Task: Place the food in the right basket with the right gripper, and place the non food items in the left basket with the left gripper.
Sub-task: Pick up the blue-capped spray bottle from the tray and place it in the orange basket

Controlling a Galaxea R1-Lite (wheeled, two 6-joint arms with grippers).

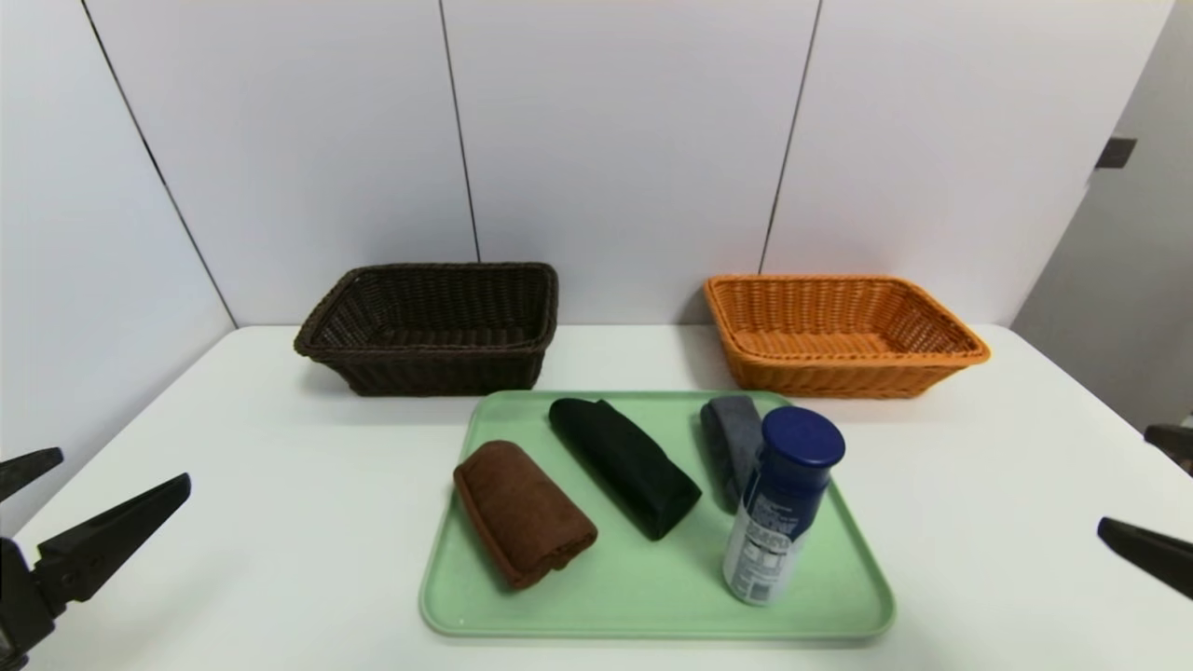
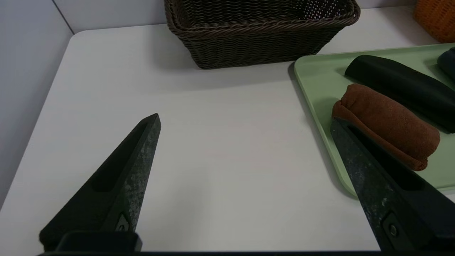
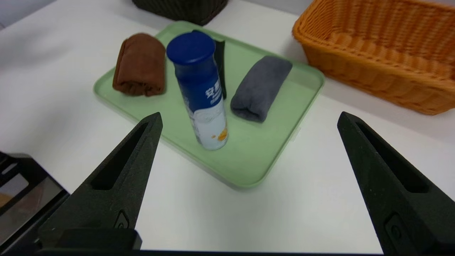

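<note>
On the green tray (image 1: 671, 610): bottle and three towels

Before you, the blue-capped bottle (image 1: 783, 503) stands upright beside the grey towel (image 1: 733, 447); the black towel (image 1: 624, 466) lies between it and the brown towel (image 1: 525, 514). Behind sit your dark brown basket (image 1: 438, 368) and orange basket (image 1: 843, 373). Your left gripper (image 1: 126, 466) and right gripper (image 1: 1128, 480) hover at either side, jaws wide, holding nothing.

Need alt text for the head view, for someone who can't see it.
Green tray on a white table holds an upright blue-capped bottle and three rolled towels: brown, black, grey. Behind it sit a dark brown basket, left, and an orange basket, right. Open grippers, left and right, flank the tray.
</note>
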